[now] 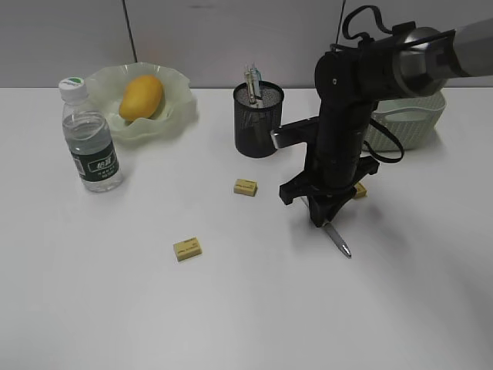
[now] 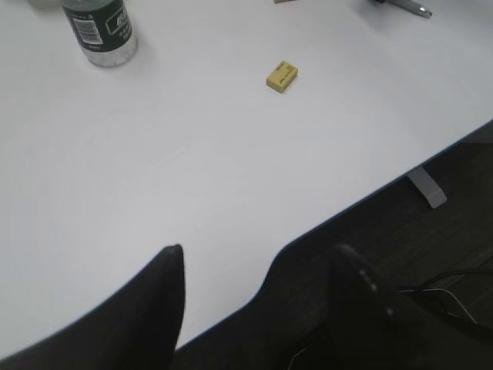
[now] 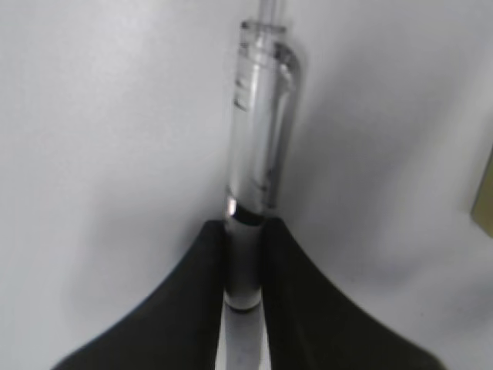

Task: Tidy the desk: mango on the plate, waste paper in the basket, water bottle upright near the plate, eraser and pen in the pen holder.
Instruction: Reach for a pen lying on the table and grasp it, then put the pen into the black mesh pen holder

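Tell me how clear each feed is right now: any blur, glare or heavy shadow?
Exterior view: sharp and evenly lit, only soft shadows under the bottle and the right tool. Left wrist view: desk in fair focus, the left tool's fingers dark and soft at the bottom edge. Right wrist view: close and blurred, the clear pen showing small glints, grey shadow beside it.

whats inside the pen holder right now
At least one clear pen stands in the black mesh pen holder, its top poking above the rim. The mesh hides the bottom, so whether an eraser is inside cannot be seen.
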You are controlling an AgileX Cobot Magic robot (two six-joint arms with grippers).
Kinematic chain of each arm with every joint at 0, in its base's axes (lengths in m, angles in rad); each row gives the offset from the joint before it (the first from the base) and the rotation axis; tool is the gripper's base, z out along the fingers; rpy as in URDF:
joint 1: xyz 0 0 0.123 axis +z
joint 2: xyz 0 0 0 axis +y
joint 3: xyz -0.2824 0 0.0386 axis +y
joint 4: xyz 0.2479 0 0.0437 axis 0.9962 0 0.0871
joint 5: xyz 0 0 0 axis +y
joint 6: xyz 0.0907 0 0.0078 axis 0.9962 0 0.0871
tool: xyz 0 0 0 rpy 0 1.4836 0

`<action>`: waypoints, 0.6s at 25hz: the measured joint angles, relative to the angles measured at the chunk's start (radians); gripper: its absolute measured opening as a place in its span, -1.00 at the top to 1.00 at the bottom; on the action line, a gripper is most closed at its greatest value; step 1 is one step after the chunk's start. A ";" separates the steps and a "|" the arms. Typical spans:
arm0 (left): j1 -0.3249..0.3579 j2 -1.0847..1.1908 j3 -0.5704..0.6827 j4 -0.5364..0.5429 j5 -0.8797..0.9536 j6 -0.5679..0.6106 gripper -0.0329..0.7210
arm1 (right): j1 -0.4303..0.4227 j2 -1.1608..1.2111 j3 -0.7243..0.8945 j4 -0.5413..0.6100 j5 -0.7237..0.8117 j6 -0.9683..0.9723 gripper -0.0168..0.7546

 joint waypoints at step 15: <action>0.000 0.000 0.000 -0.001 0.000 0.000 -0.25 | 0.000 -0.044 -0.373 0.008 0.081 0.000 0.65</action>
